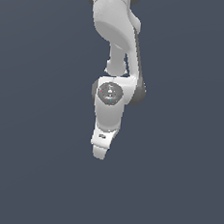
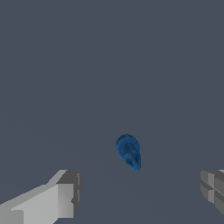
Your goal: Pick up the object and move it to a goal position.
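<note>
A single small dark-blue rounded blob (image 2: 128,151), the object of the task, is seen in the wrist view lying on the plain grey counter (image 2: 109,65). It is somewhat elongated, with a rounder end and a narrower end, and its long axis runs slantwise to the line joining the two fingertips. A faint lighter mark is visible on its surface.

The blob is framed between the two fingers of the pincer (image 2: 140,192) but lies beyond their tips, nearer the finger (image 2: 61,197) of lighter grey than the other finger (image 2: 214,188), and is touched by neither. The pincer is held released, its fingers wide apart, and nothing is gripped.

It is judged that the pincer must be advanced and lowered towards the blob, with a small sideways correction, before it is closed; a turn of the wrist to close across the narrow width may help.

In the exterior view one white arm (image 1: 117,32) is seen reaching downward, its pincer (image 1: 100,150) pointing at the counter; the blob is not made out there. No goal marker is visible in either view.
</note>
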Controlling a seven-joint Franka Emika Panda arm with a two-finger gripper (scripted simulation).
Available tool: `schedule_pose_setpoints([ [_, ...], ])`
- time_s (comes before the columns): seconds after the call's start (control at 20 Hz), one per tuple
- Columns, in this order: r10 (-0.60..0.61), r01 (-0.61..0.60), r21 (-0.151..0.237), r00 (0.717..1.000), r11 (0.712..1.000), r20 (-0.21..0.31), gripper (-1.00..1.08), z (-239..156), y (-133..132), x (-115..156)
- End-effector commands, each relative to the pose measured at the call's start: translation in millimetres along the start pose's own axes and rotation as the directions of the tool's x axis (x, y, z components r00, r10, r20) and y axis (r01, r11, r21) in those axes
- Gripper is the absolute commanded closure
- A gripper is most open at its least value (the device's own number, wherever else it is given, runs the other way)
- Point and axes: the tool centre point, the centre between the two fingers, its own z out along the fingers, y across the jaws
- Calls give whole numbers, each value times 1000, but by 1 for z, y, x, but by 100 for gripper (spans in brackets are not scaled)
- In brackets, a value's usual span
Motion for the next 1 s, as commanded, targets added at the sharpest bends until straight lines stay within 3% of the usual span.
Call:
schedule_pose_setpoints([
  [0.0, -15, 15, -1, 1000, 1000, 0, -92, 1, 1, 0],
  [0.3, -13, 13, 0, 1000, 1000, 0, -92, 4, 1, 0],
  [0.95, -18, 18, -1, 1000, 1000, 0, -92, 51, 1, 0],
])
